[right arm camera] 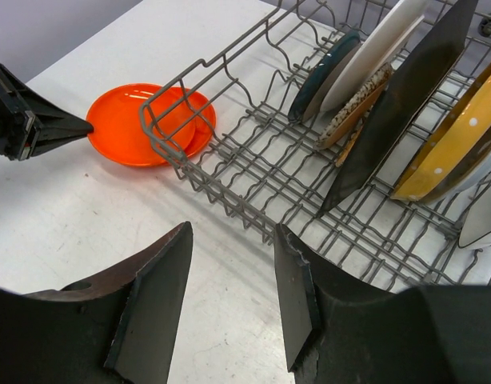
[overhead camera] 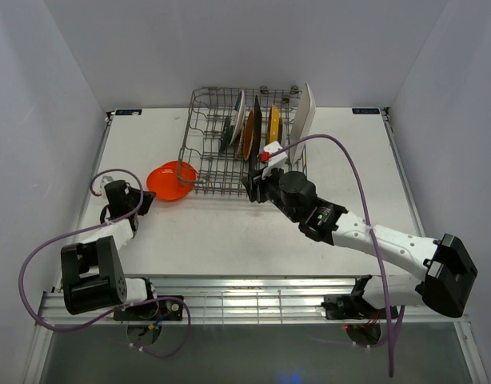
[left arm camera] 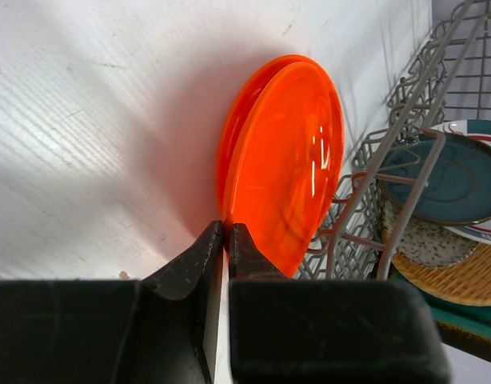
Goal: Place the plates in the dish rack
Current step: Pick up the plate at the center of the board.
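White table (overhead camera: 229, 232) between pale walls: orange plate (left arm camera: 285, 160) lying flat at 8 o'clock of the dish rack (right arm camera: 253, 172).
Left gripper (left arm camera: 227, 240) pinched almost closed, tips holding the plate's rim; right gripper (right arm camera: 233, 296) spread wide, empty, forearm stretched low toward 10 o'clock at the rack's near edge.

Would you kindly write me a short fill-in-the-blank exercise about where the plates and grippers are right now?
1. The plate lying on the table, outside the rack, is ____.
2. The right gripper is ____ and holds nothing.
3. The left gripper is ____, its tips holding that plate's rim.
Missing words: orange; open; shut.
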You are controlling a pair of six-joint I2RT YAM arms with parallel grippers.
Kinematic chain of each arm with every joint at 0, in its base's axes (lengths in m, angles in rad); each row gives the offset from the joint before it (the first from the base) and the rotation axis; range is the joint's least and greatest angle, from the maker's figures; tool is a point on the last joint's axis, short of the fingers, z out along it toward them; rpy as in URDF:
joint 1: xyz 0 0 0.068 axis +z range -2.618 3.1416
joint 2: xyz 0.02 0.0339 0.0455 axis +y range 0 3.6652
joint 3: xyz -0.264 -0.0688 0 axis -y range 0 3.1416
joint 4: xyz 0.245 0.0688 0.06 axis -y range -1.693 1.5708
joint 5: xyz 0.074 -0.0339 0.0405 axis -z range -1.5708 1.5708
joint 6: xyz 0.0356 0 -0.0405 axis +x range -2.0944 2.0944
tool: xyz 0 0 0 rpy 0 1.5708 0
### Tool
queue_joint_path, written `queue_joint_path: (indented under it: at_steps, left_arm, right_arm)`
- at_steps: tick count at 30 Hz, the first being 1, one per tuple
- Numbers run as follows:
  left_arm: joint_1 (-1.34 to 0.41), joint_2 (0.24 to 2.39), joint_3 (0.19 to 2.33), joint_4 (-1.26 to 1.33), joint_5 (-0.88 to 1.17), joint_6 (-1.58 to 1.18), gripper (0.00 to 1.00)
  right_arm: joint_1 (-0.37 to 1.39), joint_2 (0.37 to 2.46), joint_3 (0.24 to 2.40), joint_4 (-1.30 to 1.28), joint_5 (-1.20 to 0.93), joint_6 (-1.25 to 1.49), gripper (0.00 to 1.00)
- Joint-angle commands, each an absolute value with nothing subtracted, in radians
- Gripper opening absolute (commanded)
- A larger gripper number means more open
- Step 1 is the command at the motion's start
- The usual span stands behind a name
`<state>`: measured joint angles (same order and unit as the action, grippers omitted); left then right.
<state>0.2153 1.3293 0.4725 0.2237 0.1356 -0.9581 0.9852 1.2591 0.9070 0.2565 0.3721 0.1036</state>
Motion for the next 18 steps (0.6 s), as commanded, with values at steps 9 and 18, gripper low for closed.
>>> queue_joint_path:
  at_steps: [9,18]
  left_arm:
    - [0.232,1.210,0.410,0.224,0.097,-0.971,0.00]
    - [0.256,1.022,0.399,0.080,-0.032,-0.980,0.00]
  right_arm:
    - [0.989,1.290,0.973,0.287,0.311,0.121,0.51]
    - [0.989,1.301,0.977,0.285,0.282,0.129,0.51]
